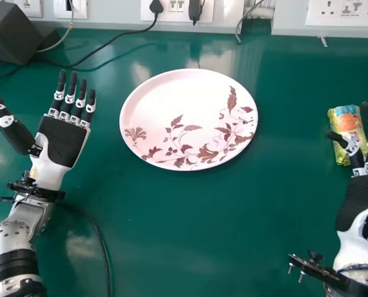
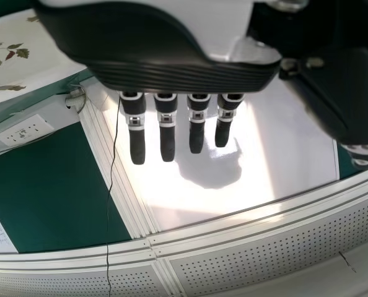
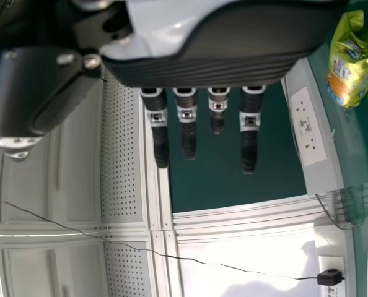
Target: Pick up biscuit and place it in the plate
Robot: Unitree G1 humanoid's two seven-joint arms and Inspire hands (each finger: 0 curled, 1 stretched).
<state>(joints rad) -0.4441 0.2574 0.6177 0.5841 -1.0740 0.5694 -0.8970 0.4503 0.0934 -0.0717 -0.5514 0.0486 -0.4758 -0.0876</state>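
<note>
Pale-pink, leaf-patterned plate [image 1: 165,102] lies on green tabletop [image 1: 184,229] between left hand [image 1: 60,142] and right hand [image 1: 360,201], both released, fingers extended; biscuit packet [image 1: 345,119] sits near the latter.

I note a smooth, glossy green tabletop [image 1: 190,247], throwing back pale glare. The plate [image 1: 165,93] reads smooth with a soft sheen, seemingly plastic or ceramic; I cannot settle which from here. I log the biscuit packet [image 1: 343,120] as shiny, crinkled film. The right hand's [image 1: 362,198] dark palm looks matt and ribbed.
</note>
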